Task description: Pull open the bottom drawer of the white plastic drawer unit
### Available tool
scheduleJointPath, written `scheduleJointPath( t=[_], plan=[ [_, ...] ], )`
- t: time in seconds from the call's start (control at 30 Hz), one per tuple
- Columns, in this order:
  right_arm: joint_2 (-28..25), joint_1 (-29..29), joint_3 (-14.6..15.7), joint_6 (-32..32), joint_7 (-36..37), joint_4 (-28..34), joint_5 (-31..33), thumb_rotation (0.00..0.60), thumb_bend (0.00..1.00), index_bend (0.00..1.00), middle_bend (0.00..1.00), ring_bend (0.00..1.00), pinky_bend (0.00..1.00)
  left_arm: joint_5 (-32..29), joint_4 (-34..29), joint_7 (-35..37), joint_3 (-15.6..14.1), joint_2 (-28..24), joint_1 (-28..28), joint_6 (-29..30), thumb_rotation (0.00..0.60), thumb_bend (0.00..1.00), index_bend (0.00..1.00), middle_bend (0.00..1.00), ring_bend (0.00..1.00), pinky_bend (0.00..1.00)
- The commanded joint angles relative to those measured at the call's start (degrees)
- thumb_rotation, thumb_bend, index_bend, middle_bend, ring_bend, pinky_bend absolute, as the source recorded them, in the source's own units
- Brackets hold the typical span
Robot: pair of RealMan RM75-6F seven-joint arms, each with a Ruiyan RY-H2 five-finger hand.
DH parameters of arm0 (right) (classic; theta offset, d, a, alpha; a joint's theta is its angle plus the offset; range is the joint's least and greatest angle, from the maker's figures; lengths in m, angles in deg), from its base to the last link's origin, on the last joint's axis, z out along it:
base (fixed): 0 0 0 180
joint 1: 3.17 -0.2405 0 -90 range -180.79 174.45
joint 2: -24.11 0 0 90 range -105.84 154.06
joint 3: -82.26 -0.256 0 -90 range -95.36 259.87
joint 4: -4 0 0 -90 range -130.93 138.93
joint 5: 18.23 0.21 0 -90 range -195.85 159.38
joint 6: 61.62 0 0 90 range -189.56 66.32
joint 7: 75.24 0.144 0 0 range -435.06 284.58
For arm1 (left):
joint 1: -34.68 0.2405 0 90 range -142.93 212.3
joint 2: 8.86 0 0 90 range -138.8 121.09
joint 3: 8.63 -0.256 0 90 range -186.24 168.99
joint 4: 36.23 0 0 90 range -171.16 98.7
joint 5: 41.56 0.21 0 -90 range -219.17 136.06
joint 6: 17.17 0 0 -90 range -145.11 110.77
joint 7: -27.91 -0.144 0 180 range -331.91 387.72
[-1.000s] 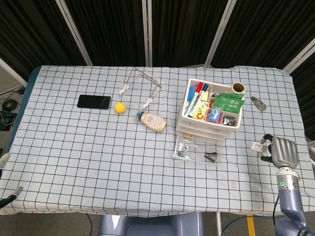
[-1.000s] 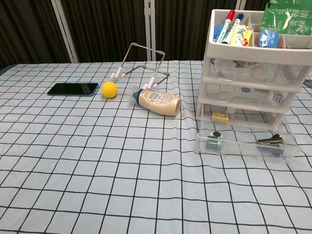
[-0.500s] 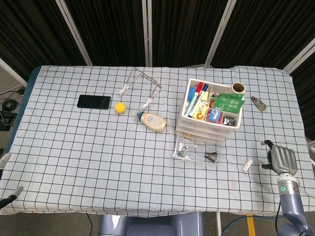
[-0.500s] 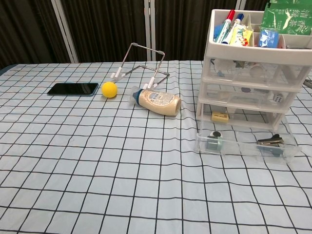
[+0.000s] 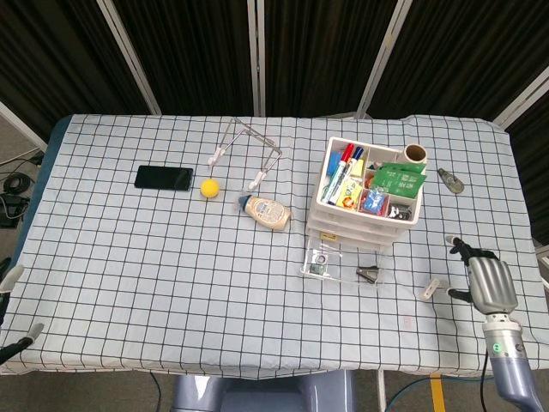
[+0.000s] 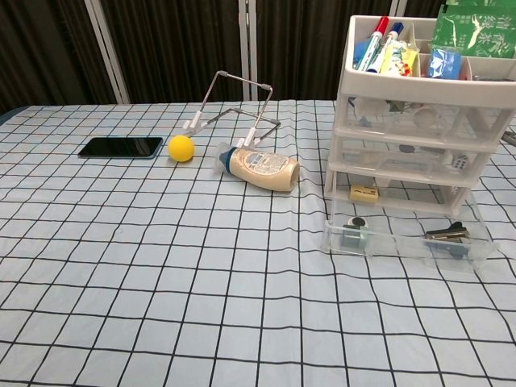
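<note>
The white plastic drawer unit (image 5: 364, 225) (image 6: 419, 153) stands right of the table's middle, its top tray full of pens and packets. Its clear bottom drawer (image 5: 343, 263) (image 6: 407, 242) is slid out toward the front, with a small block and a binder clip inside. My right hand (image 5: 485, 284) hovers near the front right table edge, well right of the drawer. Its fingers are spread and hold nothing. Only pale tips of my left hand (image 5: 10, 276) show at the frame's left edge. The chest view shows neither hand.
A tan bottle (image 5: 268, 212) lies left of the unit. Behind it are a yellow ball (image 5: 209, 188), a black phone (image 5: 163, 178) and a wire stand (image 5: 247, 153). A tape roll (image 5: 415, 154) and a small metal object (image 5: 449, 180) sit behind and right of the unit.
My right hand has drawn back toward the table's front edge, away from the drawer unit, and its fingers have spread. The drawer has stayed slid out.
</note>
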Motion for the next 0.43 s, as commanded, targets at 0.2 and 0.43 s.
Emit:
scheduleJointPath(
  t=[0.2,0.43],
  plan=[
    [-1.7,4.1,4.4,10.0,-2.5,-2.5,-13.1,0.600,0.00,0.02,0.00,0.00,0.00,-2.1,2.5,2.5,1.4,1.6,-1.2,-1.2,0.600,0.00,0.00,0.00,0.00,0.00],
    [-3.0,5.0,5.0,10.2,-6.8,0.5,-14.2,0.600,0.00,0.00,0.00,0.00,0.00,-4.7,2.4,0.6,1.7,1.8,-1.3,-3.1,0.600,0.00,0.00,0.00,0.00,0.00]
  ],
)
